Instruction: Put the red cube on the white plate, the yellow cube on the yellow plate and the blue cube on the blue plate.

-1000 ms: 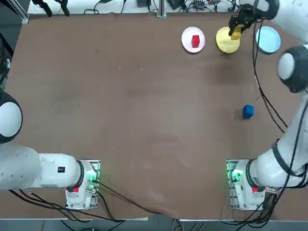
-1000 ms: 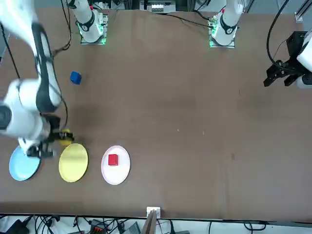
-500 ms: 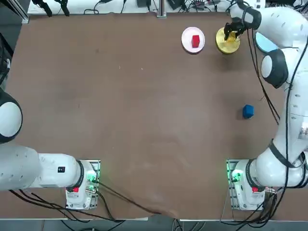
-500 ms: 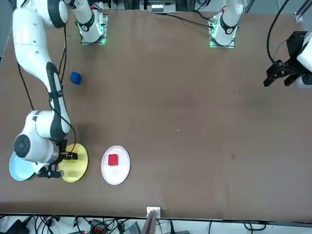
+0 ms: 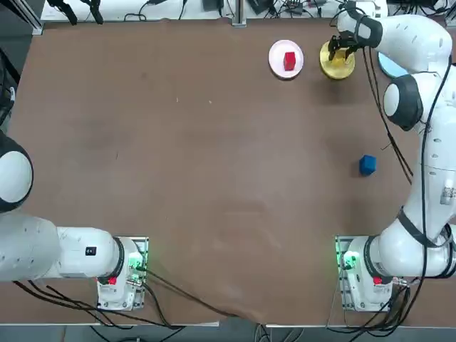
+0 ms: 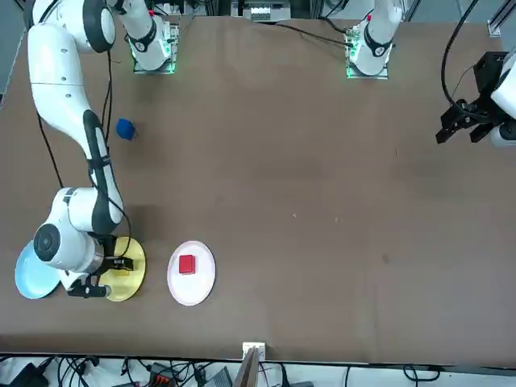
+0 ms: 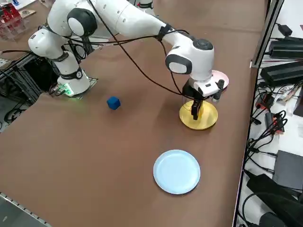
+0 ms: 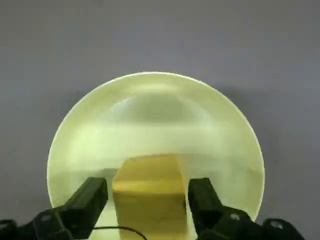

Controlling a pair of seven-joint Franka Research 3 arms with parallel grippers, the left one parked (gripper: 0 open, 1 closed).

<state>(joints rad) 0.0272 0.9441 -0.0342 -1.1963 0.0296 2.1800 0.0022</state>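
The yellow cube [image 8: 150, 197] sits on the yellow plate [image 8: 155, 115] between the wide-open pincer's [image 8: 148, 192] 2 fingers, ungripped; beyond them, the white plate [image 5: 276, 58] holds the red cube [image 5: 289, 60].

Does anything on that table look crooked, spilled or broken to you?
Nothing stands out. The red cube sits on the white plate, and the blue cube is simply off its plate. The right claw is open around the yellow cube at the yellow plate. I see no spill or damage.

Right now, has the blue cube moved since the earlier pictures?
No; the blue cube sits at the same spot, measured against the white plate.
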